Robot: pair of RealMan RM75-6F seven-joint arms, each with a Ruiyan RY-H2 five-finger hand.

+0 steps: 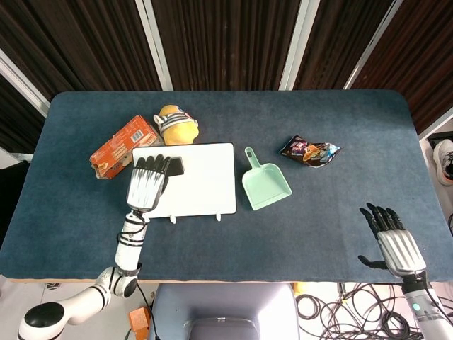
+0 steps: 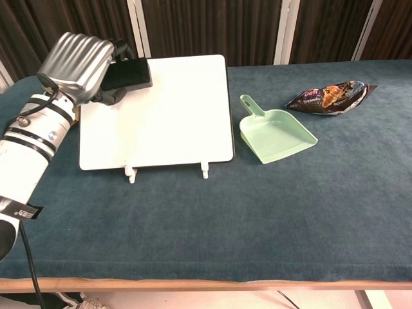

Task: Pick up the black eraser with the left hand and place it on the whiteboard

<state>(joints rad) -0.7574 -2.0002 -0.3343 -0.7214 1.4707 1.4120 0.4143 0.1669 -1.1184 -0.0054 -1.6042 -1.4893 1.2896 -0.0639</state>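
Observation:
My left hand [image 1: 147, 185] [image 2: 80, 65] hovers over the left part of the whiteboard [image 1: 202, 180] [image 2: 167, 109] and grips the black eraser [image 1: 175, 166] [image 2: 127, 74], which sticks out past its fingertips above the board's far left corner. The whiteboard stands tilted back on the blue table with two small white feet at its near edge. My right hand [image 1: 393, 242] rests near the table's front right edge, fingers spread, holding nothing; the chest view does not show it.
A green dustpan [image 1: 264, 182] [image 2: 275, 132] lies just right of the whiteboard. A snack bag [image 1: 309, 151] [image 2: 330, 96] sits further right. An orange box [image 1: 120, 146] and a yellow striped plush toy [image 1: 175, 124] lie behind the board's left side.

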